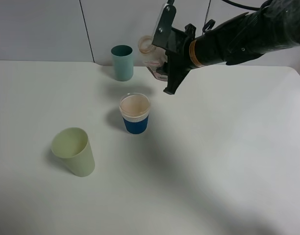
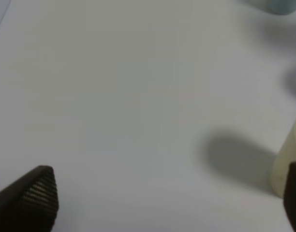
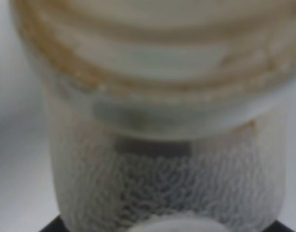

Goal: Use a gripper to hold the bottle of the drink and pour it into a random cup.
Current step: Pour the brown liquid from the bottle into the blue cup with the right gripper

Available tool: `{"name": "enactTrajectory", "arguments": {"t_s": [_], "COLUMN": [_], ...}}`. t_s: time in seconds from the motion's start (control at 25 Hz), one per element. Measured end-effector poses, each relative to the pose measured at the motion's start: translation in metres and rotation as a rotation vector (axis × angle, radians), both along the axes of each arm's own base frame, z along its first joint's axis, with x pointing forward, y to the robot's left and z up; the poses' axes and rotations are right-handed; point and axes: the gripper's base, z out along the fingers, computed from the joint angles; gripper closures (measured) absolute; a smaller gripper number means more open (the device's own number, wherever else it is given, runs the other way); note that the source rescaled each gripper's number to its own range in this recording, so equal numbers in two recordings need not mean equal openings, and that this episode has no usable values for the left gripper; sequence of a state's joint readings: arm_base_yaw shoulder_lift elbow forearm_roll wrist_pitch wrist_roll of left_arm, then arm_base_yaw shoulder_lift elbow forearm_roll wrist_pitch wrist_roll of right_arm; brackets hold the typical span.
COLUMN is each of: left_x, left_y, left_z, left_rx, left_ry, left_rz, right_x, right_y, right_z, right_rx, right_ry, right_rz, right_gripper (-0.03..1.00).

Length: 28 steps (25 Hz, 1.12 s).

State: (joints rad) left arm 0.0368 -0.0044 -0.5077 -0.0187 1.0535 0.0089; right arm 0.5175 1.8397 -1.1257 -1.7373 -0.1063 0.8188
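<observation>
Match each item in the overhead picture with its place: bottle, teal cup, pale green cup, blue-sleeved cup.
Items:
1. bottle
2. teal cup
3. pale green cup
4. blue-sleeved cup

Places:
A. nearest the camera, on the left
B. held in the air by the right gripper
C. between the other two cups
D. farthest back of the cups

Pairs: 1-B, 2-D, 3-A, 4-C
</observation>
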Motion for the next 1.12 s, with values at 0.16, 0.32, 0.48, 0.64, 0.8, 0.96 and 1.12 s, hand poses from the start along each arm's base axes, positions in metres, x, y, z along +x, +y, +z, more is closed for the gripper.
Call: {"name": "enactTrajectory", "arguments": {"t_s": [0.16, 0.32, 0.48, 0.64, 0.8, 0.96, 1.12], "left_x": [0.000, 0.000, 0.000, 0.000, 0.000, 0.000, 0.000], "left_y": [0.000, 0.000, 0.000, 0.000, 0.000, 0.000, 0.000], "left_z": [0.000, 0.000, 0.000, 0.000, 0.000, 0.000, 0.000], "left_rx": [-0.001, -0.001, -0.001, -0.001, 0.000, 0.000, 0.000], "left_ry": [0.000, 0.000, 0.000, 0.000, 0.000, 0.000, 0.000], "left_rz": [-0.001, -0.001, -0.001, -0.001, 0.000, 0.000, 0.000], "right_x": [-0.001, -0.001, -0.001, -0.001, -0.002, -0.005, -0.008], "right_y": [0.001, 0.001, 0.001, 0.002, 0.003, 0.009, 0.013], "right_z": [0.000, 0.000, 0.000, 0.000, 0.000, 0.000, 0.000], "right_rx": [-0.065, -0.118, -0.166, -0.204, -0.246, -0.282, -0.323], "right_ry": [-0.050, -0.090, -0.126, -0.155, -0.188, -0.219, -0.254], "right_rz": [0.065, 0.114, 0.158, 0.196, 0.238, 0.290, 0.341], "right_gripper": [0.97, 0.97, 0.97, 0.97, 0.97, 0.97, 0.97]}}
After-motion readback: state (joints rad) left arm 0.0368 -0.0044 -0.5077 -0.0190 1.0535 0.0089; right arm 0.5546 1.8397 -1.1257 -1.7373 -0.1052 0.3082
